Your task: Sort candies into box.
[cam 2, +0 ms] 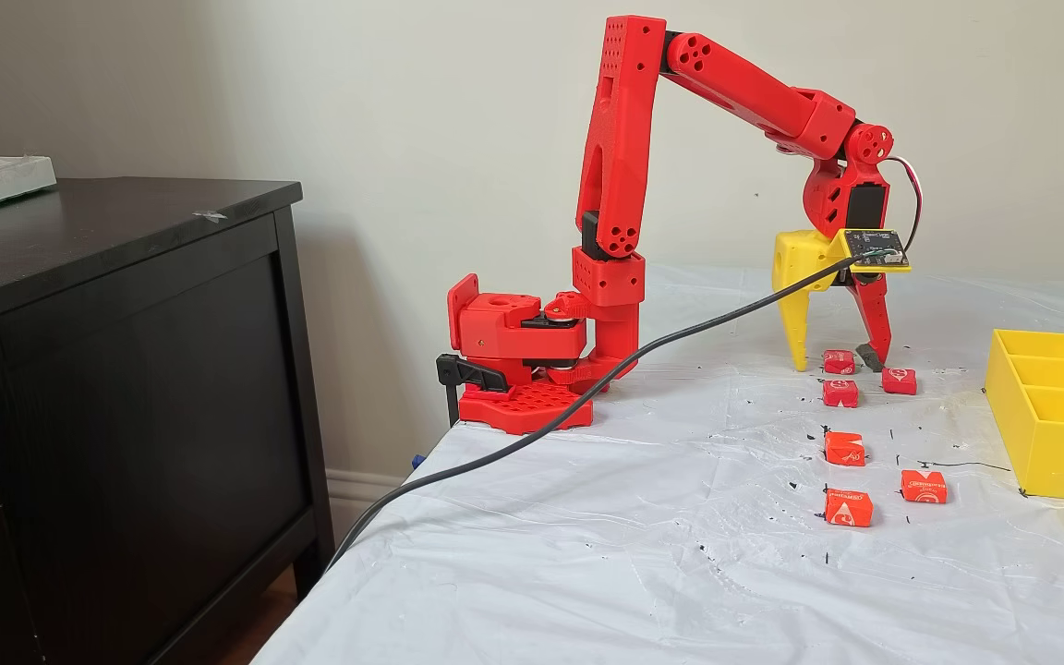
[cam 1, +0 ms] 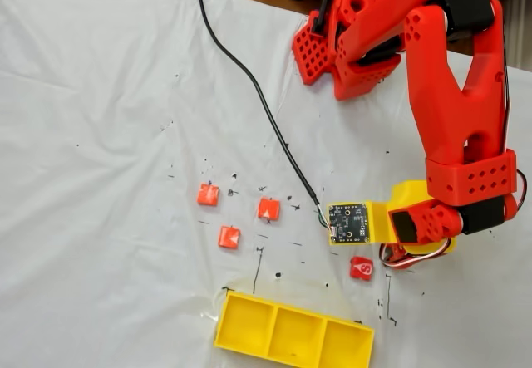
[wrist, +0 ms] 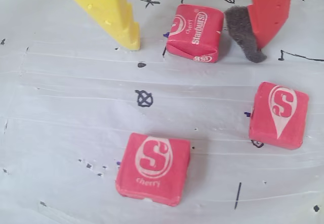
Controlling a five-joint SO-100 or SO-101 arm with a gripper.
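The gripper [wrist: 197, 44], one yellow plastic finger and one red, is standing spread wide around a small square red waxy-wrapped candy [wrist: 194, 33] on the white sheet, gripping nothing. It is probably light, slightly soft and slick; its flat opposite sides are offering the best hold. The bright yellow three-compartment plastic tray [cam 2: 1054, 434] is sitting well apart.

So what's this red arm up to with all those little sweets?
The red arm is sorting candies into the yellow box, whose three compartments show nothing inside yet. Its tool is open and lowered around one candy, yellow finger on one side and red finger on the other, not yet closed. Five other candies lie loose on the white table cover.
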